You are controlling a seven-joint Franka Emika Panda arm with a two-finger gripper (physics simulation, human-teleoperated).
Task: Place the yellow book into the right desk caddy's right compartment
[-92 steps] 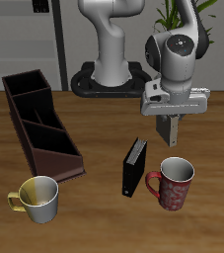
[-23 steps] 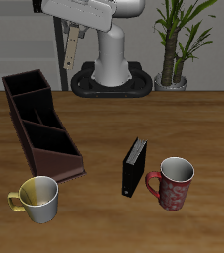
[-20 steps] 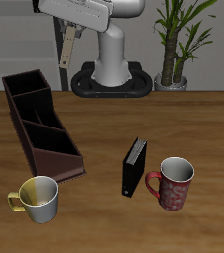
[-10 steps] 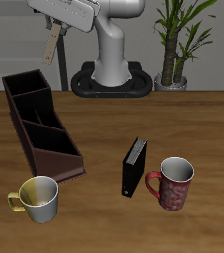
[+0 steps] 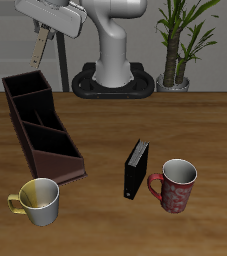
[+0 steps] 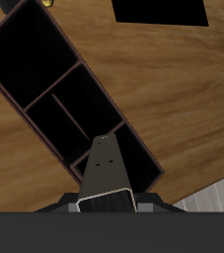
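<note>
1. Your yellow book (image 5: pixel 37 48) hangs tilted in the air, clamped in the gripper (image 5: pixel 43 30), high above the back end of the desk caddy (image 5: pixel 40 122). In the wrist view the book (image 6: pixel 107 176) juts out from between the jaws, its pale edge nearest the camera.
2. Below it, the caddy (image 6: pixel 74 91) shows open dark sections with thin dividers; the squarish compartment (image 5: pixel 22 87) lies at the caddy's back end.
3. Bare wooden table (image 5: pixel 115 130) runs along the caddy's long side, so you have free room there.
4. Near the front edge, a yellow-white mug (image 5: pixel 37 200) sits just off the caddy's front end.
5. A black book (image 5: pixel 136 168) stands upright beside a red patterned mug (image 5: pixel 175 185), both well apart from the caddy.
6. Behind the table stand the robot's base (image 5: pixel 113 78) and a potted plant (image 5: pixel 183 40).
</note>
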